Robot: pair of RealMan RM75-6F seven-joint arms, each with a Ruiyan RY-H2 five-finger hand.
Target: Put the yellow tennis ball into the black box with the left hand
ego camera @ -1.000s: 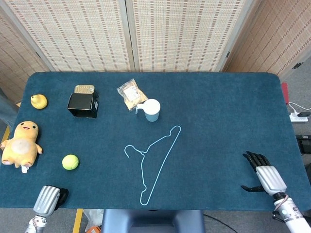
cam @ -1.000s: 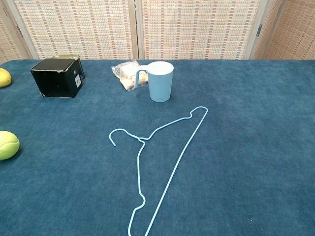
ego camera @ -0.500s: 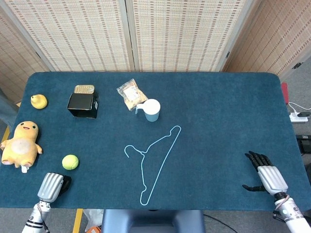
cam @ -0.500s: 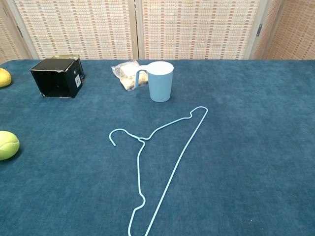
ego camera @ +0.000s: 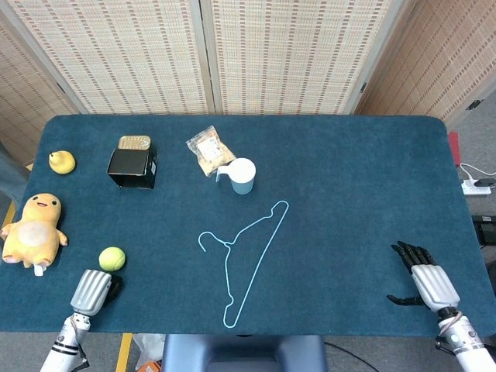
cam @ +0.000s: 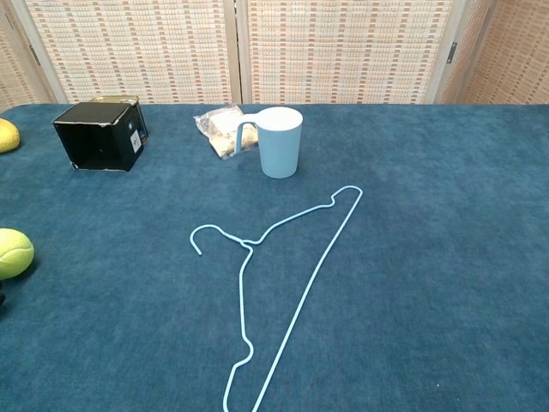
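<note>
The yellow tennis ball [ego camera: 112, 258] lies on the blue cloth near the front left and shows at the left edge of the chest view [cam: 13, 253]. The black box [ego camera: 132, 167] stands farther back, left of centre; in the chest view [cam: 99, 137] its dark open side faces the front. My left hand [ego camera: 94, 291] hovers at the table's front edge just below and left of the ball, not touching it and holding nothing; its dark fingers are mostly hidden beneath it. My right hand [ego camera: 422, 279] rests at the front right, fingers spread and empty.
A gold tin [ego camera: 134, 142] sits behind the box. A yellow plush [ego camera: 32, 232] and a small yellow duck [ego camera: 62, 161] lie along the left edge. A snack bag [ego camera: 209, 149], a pale blue cup [ego camera: 242, 176] and a light blue wire hanger [ego camera: 244, 256] occupy the middle.
My left hand has moved forward and to the right, from the table's front edge to just short of the ball. The right hand has drifted slightly. The ball has not moved.
</note>
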